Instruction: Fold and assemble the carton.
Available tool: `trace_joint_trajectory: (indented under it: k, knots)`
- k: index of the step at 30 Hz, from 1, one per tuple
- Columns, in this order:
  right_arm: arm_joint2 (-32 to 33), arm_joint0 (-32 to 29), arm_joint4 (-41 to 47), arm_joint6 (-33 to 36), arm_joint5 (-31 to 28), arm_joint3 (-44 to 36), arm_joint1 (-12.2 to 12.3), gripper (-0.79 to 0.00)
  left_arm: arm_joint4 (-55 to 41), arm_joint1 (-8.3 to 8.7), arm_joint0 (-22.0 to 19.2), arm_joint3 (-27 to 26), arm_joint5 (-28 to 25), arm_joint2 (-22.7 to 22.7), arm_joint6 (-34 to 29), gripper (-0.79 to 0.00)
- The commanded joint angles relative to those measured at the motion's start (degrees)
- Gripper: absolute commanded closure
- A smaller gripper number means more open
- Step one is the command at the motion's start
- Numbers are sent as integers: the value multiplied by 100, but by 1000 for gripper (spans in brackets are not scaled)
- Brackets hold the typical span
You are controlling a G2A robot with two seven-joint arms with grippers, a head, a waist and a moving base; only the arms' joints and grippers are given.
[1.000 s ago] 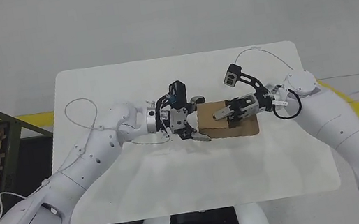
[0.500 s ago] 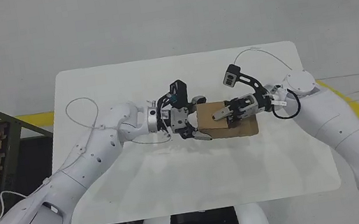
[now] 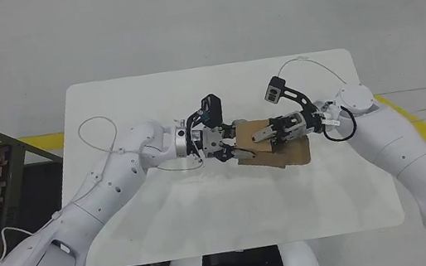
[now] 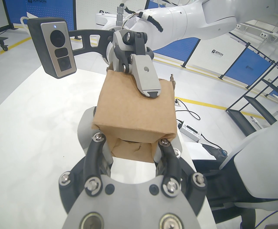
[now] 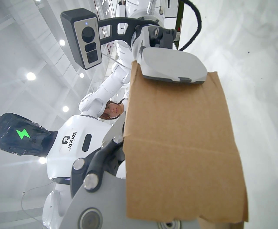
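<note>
— What is the left hand doing?
— The left hand (image 4: 131,140) is clamped on the near, open end of the carton (image 4: 134,108), with a finger on either side wall. The right hand (image 3: 267,134) grips the opposite end, one finger flat on the top face.
— Where is the carton?
— Between the two hands, over the middle of the surface (image 3: 167,216), and tilted. Whether any corner touches the surface cannot be told.
— Which step is that?
— Probably squaring the sleeve into a tube. The near end is not yet closed. So next, one hand would need to let go and push an end flap in while the other keeps the tube steady.
— How does the carton look?
— It is plain brown cardboard, a box-shaped tube with a crease across one face and a ragged edge. A loose flap shows inside the open end.
</note>
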Motion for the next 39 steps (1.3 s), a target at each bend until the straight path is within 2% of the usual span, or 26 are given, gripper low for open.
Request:
trace_joint_trajectory:
  k: [1,2,3,4,6,8,9,16,24,27,28,29,30,32,34,37,39]
  knots:
    - [9,1,4,0,0,6,-3,0,-14,3,9,-14,0,-6,-12,-437]
    - [18,2,12,0,0,8,-5,0,-28,5,16,-21,0,-8,-12,-428]
    - [29,2,21,0,0,17,-7,-169,-36,8,20,-26,0,-10,-18,-428]
    - [41,2,29,0,0,27,-10,-305,-53,10,26,-26,0,-13,-20,-422]
    - [62,-2,53,0,0,48,-15,-409,-101,15,42,-10,0,-18,-28,-419]
    - [88,-8,76,0,0,69,-17,-659,-145,19,54,15,0,-31,-29,-416]
    - [99,-11,81,0,0,77,-17,-693,-168,19,61,24,0,-38,-24,-413]
    - [206,-49,88,0,0,84,8,-711,-217,19,118,72,0,-123,40,-385]
    - [608,-107,-103,-9,-10,105,138,-705,-115,34,231,163,0,-331,183,-406]
    - [851,-183,-258,-89,-90,41,221,-680,-33,42,280,182,0,-429,232,-416]
    - [938,-211,-329,-144,-144,27,252,-637,-12,43,298,182,0,-461,254,-425]
    - [1020,-244,-412,-206,-206,14,284,-548,17,45,312,183,0,-496,273,-440]
    - [1093,-286,-488,-267,-267,-11,313,-391,37,45,330,185,0,-527,294,-449]
    - [1228,-376,-635,-400,-375,-80,366,-280,80,44,360,183,1,-589,328,-468]
    - [1341,-467,-829,-591,-404,-216,416,-108,114,42,386,177,0,-640,351,-511]
    - [1463,-642,-1195,-916,-379,-528,486,0,156,35,418,166,0,-703,356,-523]
    - [1536,-772,-1372,-1088,-345,-773,525,0,185,30,435,152,0,-733,343,-526]
